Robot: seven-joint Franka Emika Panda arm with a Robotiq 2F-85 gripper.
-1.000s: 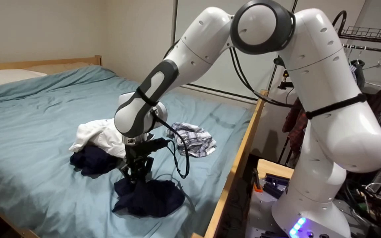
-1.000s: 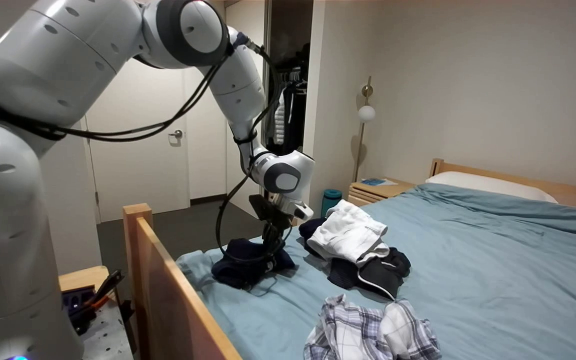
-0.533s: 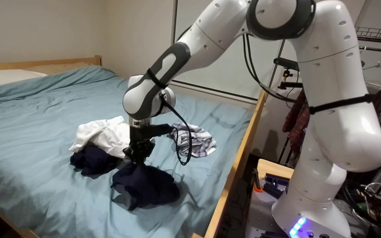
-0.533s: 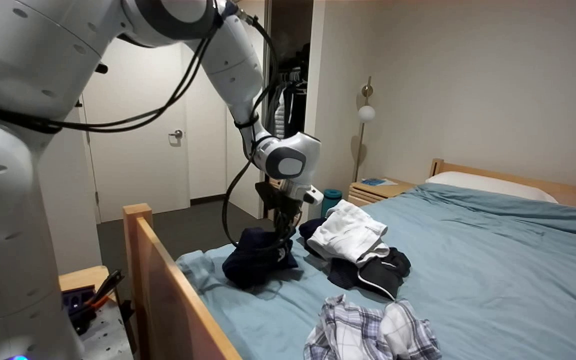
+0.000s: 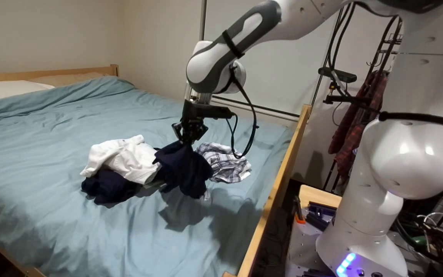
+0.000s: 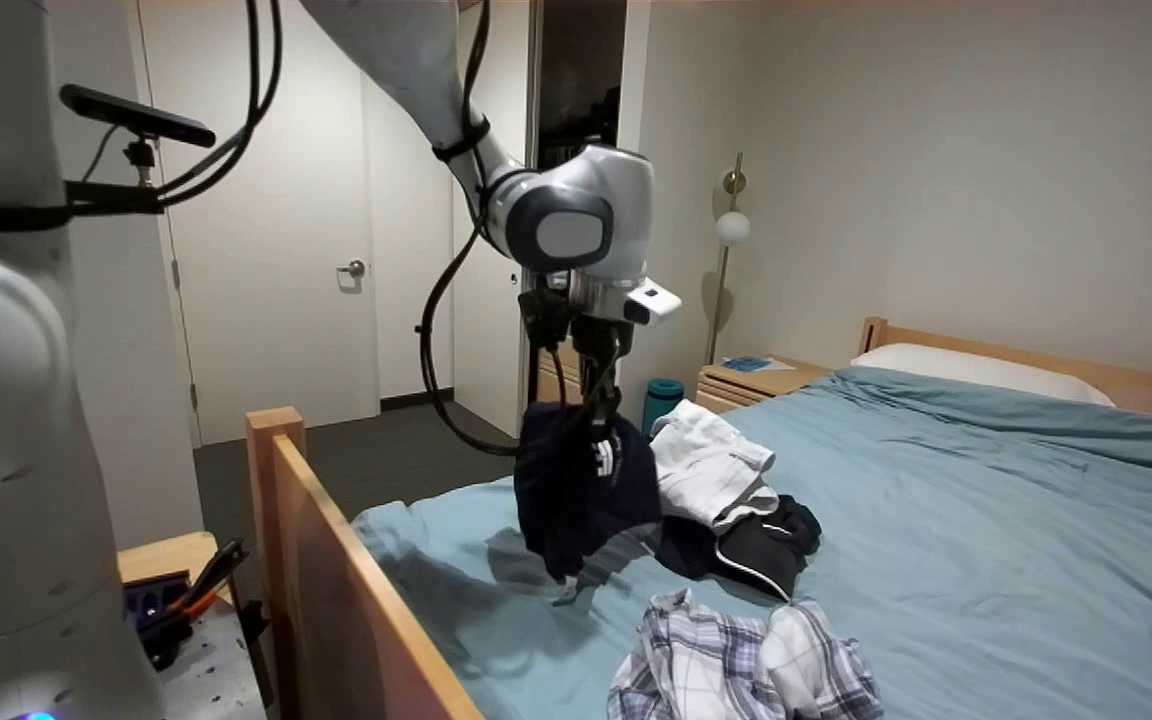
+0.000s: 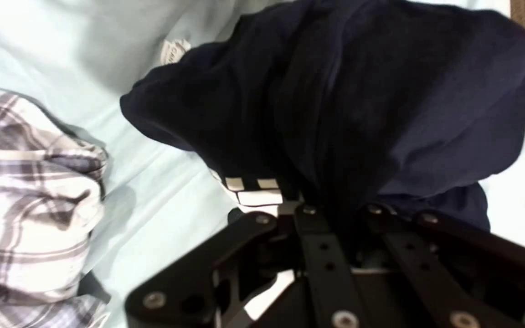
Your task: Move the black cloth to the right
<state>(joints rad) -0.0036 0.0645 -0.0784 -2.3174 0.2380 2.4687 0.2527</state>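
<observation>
Gripper [image 7: 341,210] and black cloth [image 5: 185,169] had risen from the bed [image 5: 44,227] since the earlier frames and had shifted away from the corner at the near end of the footboard [image 5: 271,196], toward the far side edge. Gripper fingers [image 7: 324,255] were clamped on the cloth, which hung below them in loose folds, with its shadow [image 5: 185,215] on the bed.

Left to right, in an exterior view: blue cover [image 5: 37,154] extended from the headboard [image 5: 44,73], at the head edge, down to the near side edge. A dark garment [image 5: 108,186] lay toward the near side edge, partly beneath a white garment [image 5: 119,157]. The cloth hung next, between the white garment and a plaid garment [image 5: 227,165]; contact with the white garment could not be determined. In the wrist view, a strip of cover separated the cloth from the plaid garment, which lay nearer the far side edge. Cover also extended from these items to the foot edge, where the footboard stood. Beyond the footboard stood the robot base [image 5: 360,246].

Room, in an exterior view: a white door [image 6: 276,320], a lamp [image 6: 733,228] and a wooden nightstand [image 6: 771,380] beside the head corner.
</observation>
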